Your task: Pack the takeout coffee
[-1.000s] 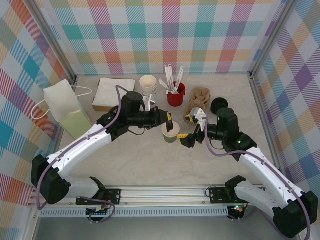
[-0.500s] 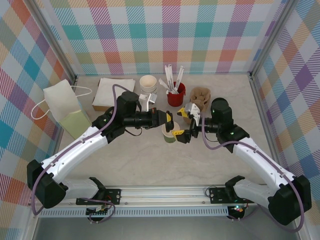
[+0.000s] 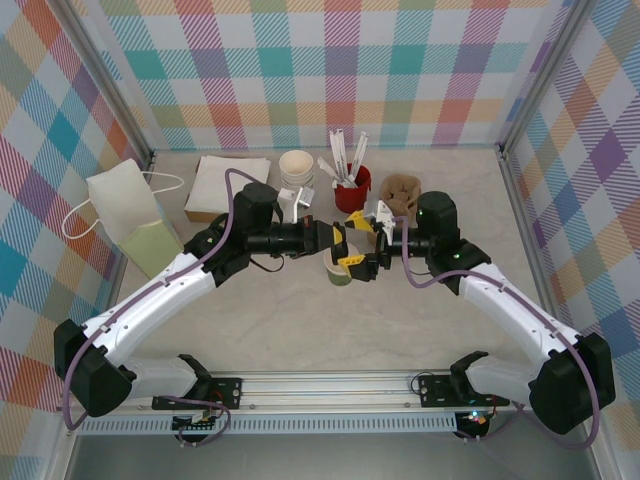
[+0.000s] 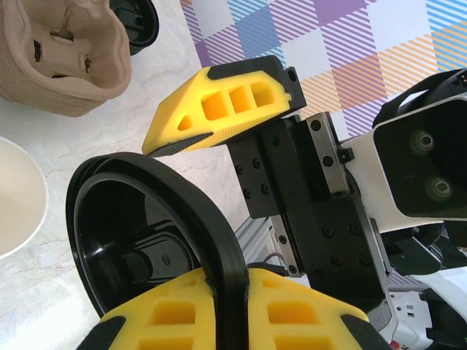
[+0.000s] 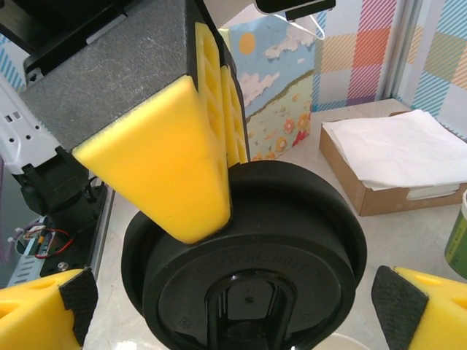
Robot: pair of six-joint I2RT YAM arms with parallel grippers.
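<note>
The lid between the left gripper's jaws is glossy black. Both grippers have yellow fingers with dark grey pads. Just beside the jaws, the cup is olive green outside and cream inside. Beyond the right gripper, the bag has a print of blue sky, white clouds and orange flowers. The walls carry a pastel plaid.

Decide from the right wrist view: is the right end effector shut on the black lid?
No, the right end effector has its fingers wide apart beside the black lid.
</note>
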